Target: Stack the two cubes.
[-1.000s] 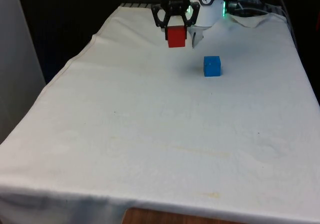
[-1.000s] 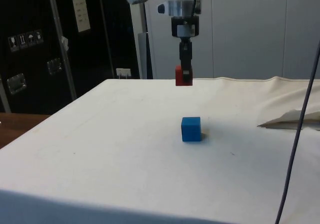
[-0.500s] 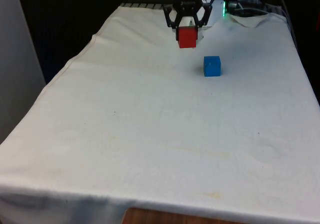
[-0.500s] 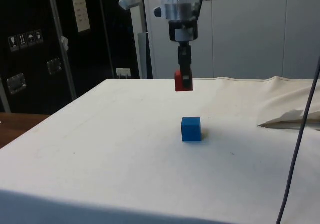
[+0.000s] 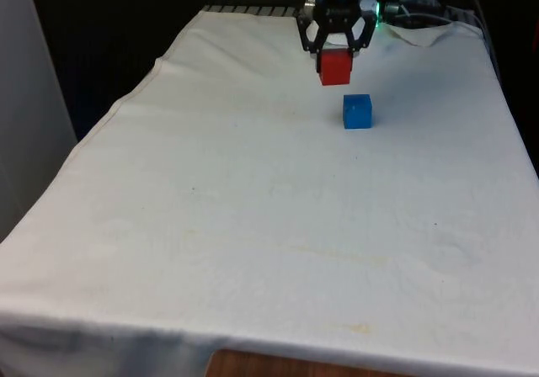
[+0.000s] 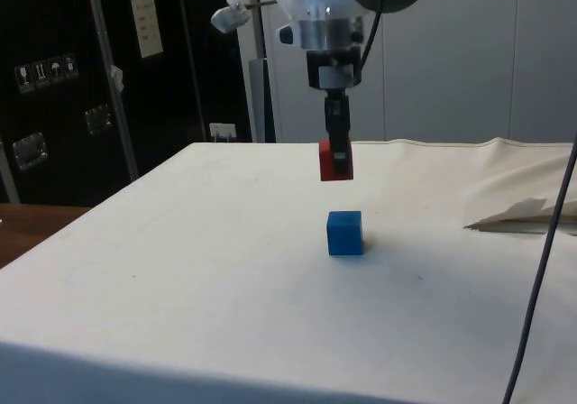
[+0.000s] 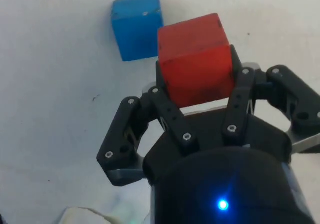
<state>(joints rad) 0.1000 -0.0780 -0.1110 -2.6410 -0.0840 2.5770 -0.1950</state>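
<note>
White cloth [image 5: 253, 225] covers the whole table, draping over its near edge and its side edges, with a rumpled fold of it [image 6: 527, 213] lying toward the far end. Most of that surface is bare: a broad stretch runs from the near edge up to the cubes, and open cloth lies on both sides of them.

Above the far part of the table the black gripper [image 5: 335, 55] hangs off the surface, its two fingers clamped on opposite faces of the red cube [image 5: 334, 66]. In the side view the gripper [image 6: 337, 162] points straight down and the red cube [image 6: 330, 161] is clearly in the air, higher than the top of the blue cube [image 6: 344, 233] with a gap between them.

On the cloth the blue cube [image 5: 357, 111] sits flat, alone, well in from every table edge. In the front view the red cube is up and toward the front view's left of it, close but not overlapping. From the wrist view the red cube [image 7: 195, 59] partly covers one corner of the blue cube [image 7: 136, 26], so the two are not lined up. Nothing else stands near the blue cube.
</note>
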